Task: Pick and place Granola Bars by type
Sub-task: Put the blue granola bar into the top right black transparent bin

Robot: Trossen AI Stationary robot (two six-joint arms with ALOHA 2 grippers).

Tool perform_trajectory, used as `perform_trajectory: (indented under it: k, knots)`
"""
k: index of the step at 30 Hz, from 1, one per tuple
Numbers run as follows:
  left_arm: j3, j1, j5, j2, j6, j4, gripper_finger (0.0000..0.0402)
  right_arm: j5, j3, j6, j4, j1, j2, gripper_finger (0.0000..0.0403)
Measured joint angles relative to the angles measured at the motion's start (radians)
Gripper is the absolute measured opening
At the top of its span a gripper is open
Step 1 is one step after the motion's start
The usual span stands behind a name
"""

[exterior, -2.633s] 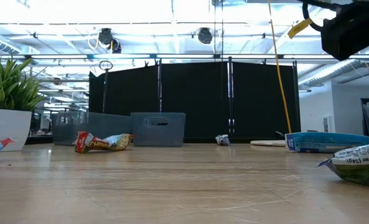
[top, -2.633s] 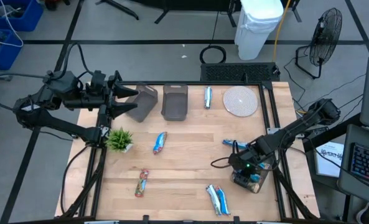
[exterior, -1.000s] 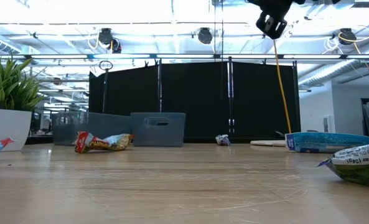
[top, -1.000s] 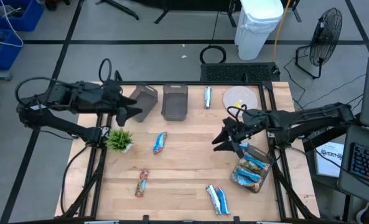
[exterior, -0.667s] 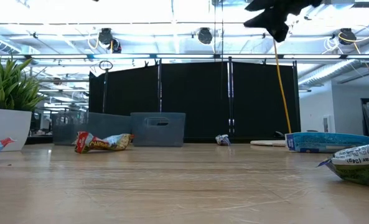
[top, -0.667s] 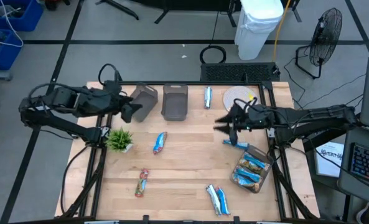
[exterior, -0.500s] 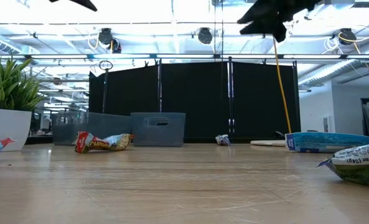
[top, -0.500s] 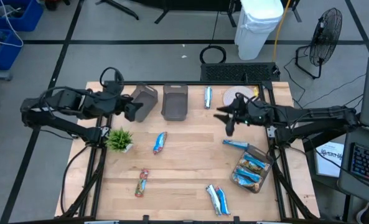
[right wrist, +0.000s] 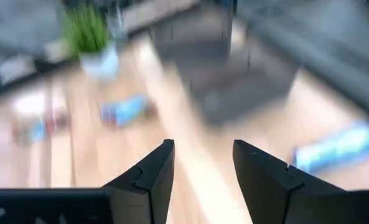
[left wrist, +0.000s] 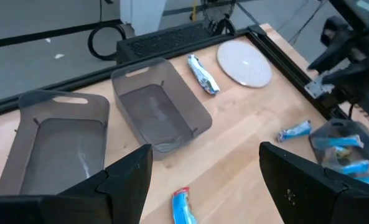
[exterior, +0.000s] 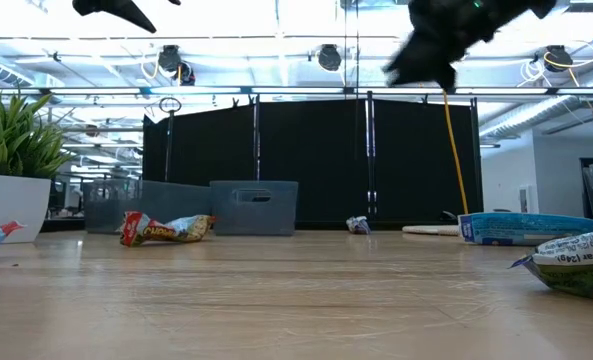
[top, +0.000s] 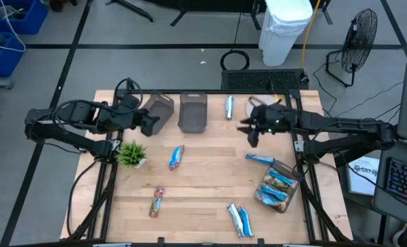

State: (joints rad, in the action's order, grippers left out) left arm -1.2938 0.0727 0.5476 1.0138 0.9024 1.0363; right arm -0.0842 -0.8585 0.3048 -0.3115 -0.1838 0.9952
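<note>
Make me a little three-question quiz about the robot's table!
1. True or false: both grey bins are empty.
2. What lies between the right-hand bin and the round white disc?
A. the green plant
B. a blue-and-white granola bar
C. a clear bag
3. Fill in: the right gripper hangs above the table, open, holding ____.

Key:
1. True; the left wrist view shows bare bin floors.
2. B; the granola bar lies there, while the plant stands near the left edge.
3. Nothing.
</note>
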Motion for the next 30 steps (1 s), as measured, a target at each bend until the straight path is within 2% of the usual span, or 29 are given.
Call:
perform_trajectory:
  k: [5, 13, 21, 25, 30]
  knots:
    - [0.0, 0.0, -0.027, 0.0, -0.011, 0.0, 0.0296, 0.01, 0.0, -0.02, -0.255, 0.001, 0.012, 0.0158]
    - [0.0, 0.0, -0.056, 0.0, -0.025, -0.001, 0.0296, 0.072, 0.001, -0.053, -0.422, 0.002, 0.047, 0.0177]
    - [0.0, 0.0, -0.059, 0.0, -0.029, -0.001, 0.0296, 0.184, 0.12, 0.025, -0.357, 0.002, 0.09, 0.0187]
    - [0.0, 0.0, -0.068, 0.0, -0.03, -0.001, 0.0296, 0.276, 0.185, 0.055, -0.302, 0.004, 0.102, 0.0187]
    - [0.0, 0.0, -0.075, 0.001, -0.03, -0.001, 0.0296, 0.295, 0.22, 0.079, -0.29, 0.044, 0.115, 0.0187]
